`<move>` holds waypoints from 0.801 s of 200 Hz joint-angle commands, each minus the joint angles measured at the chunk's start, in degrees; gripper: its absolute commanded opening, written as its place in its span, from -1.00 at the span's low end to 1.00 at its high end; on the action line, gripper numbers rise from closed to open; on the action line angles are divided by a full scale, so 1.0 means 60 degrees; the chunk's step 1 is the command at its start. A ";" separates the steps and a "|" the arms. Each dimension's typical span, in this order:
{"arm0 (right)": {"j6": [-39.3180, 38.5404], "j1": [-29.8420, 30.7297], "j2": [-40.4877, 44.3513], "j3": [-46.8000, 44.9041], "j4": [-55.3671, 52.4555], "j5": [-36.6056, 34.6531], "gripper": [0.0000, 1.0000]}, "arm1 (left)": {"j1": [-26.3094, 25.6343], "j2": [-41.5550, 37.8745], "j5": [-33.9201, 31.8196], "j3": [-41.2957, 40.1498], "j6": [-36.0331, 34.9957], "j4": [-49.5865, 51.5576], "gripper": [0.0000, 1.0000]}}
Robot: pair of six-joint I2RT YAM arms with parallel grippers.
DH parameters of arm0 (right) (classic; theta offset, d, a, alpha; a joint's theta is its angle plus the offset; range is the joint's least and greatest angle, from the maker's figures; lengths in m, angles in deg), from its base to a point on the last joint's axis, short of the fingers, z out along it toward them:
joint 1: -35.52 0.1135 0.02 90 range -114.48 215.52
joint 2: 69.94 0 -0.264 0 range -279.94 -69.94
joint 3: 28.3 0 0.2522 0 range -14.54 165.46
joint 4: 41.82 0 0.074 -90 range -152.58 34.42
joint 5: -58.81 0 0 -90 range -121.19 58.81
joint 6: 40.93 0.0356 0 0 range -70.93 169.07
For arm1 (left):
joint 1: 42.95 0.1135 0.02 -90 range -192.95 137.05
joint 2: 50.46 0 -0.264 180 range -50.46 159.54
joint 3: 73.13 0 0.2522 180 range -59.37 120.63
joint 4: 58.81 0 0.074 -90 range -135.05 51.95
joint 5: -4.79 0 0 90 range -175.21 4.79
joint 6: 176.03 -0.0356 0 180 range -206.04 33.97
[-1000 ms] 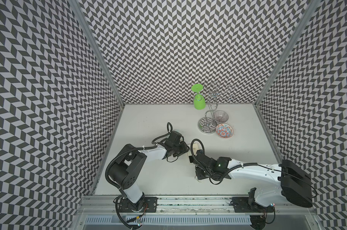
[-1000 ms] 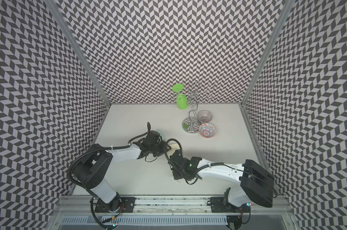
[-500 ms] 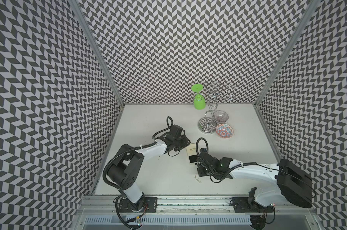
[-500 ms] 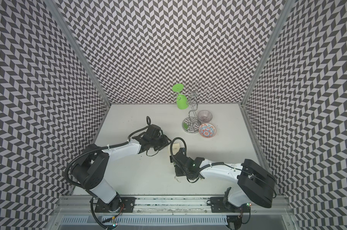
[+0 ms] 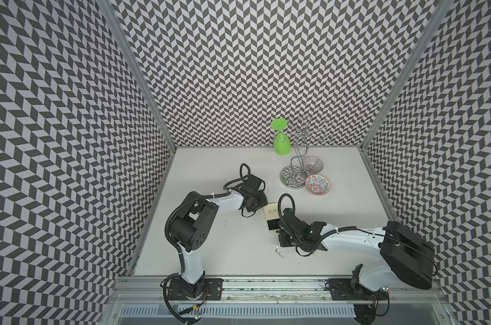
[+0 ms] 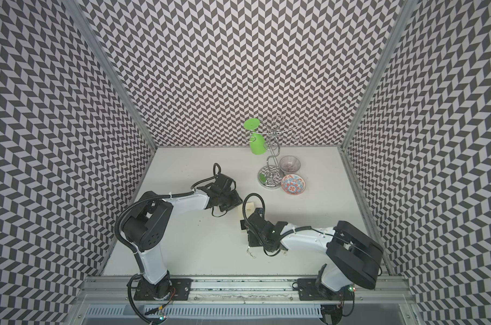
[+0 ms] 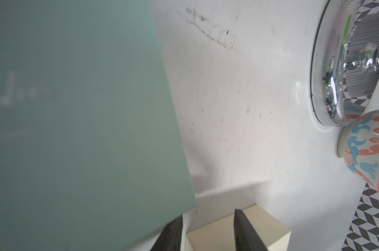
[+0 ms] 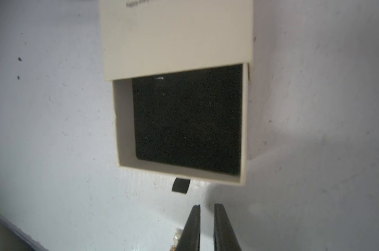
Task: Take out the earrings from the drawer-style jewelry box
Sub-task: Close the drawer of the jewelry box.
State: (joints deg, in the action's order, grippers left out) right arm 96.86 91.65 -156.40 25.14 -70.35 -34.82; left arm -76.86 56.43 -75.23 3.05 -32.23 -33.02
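Note:
The cream drawer-style jewelry box [image 5: 271, 216] [image 6: 249, 209] lies mid-table with its drawer [image 8: 184, 121] pulled out. The drawer's black lining is bare except for a tiny silvery glint at the sleeve's edge. Earrings [image 5: 279, 251] [image 6: 251, 253] lie on the table in front of the drawer; one [image 8: 176, 238] shows beside a right finger. My right gripper [image 8: 206, 205] hovers just before the drawer's black pull tab [image 8: 179, 185], its jaws nearly together with nothing between them. My left gripper [image 7: 207, 217] stands open at the box's far end, and the cream box [image 7: 216, 232] shows beyond its fingers.
A blurred teal box [image 7: 75, 130] fills one side of the left wrist view. At the back right stand a chrome wire stand [image 5: 293, 176], a green glass [image 5: 281, 140], a patterned bowl [image 5: 317, 184] and a clear bowl [image 5: 311, 164].
My left gripper has drawn back from the cream box toward the far left, uncovering it, and its jaws have narrowed. The right gripper has stayed by the drawer front.

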 commanded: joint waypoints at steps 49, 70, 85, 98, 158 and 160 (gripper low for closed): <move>-0.0548 -0.0388 -0.0821 0.0782 0.0697 -0.0155 -0.71 | -0.0178 -0.0303 0.0010 -0.0395 -0.0172 -0.0421 -0.22; -0.0713 -0.0522 -0.0975 0.0960 0.0776 -0.0112 -0.71 | -0.0178 -0.0385 0.0007 -0.0510 -0.0177 -0.0512 -0.24; -0.0823 -0.0594 -0.1111 0.1136 0.0765 -0.0089 -0.71 | -0.0188 -0.0418 0.0024 -0.0516 -0.0174 -0.0555 -0.24; -0.0886 -0.0637 -0.1185 0.1257 0.0747 -0.0074 -0.71 | -0.0194 -0.0421 0.0035 -0.0507 -0.0189 -0.0581 -0.24; -0.1094 -0.0801 -0.1553 0.1740 0.0716 0.0079 -0.71 | -0.0191 -0.0405 0.0103 -0.0426 -0.0222 -0.0627 -0.24; -0.1102 -0.0802 -0.1563 0.1753 0.0717 0.0086 -0.71 | -0.0192 -0.0407 0.0097 -0.0419 -0.0222 -0.0628 -0.24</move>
State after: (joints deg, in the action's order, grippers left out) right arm 91.27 87.33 -164.55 33.56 -68.75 -34.32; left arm -77.47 55.27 -74.84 0.53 -32.63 -36.01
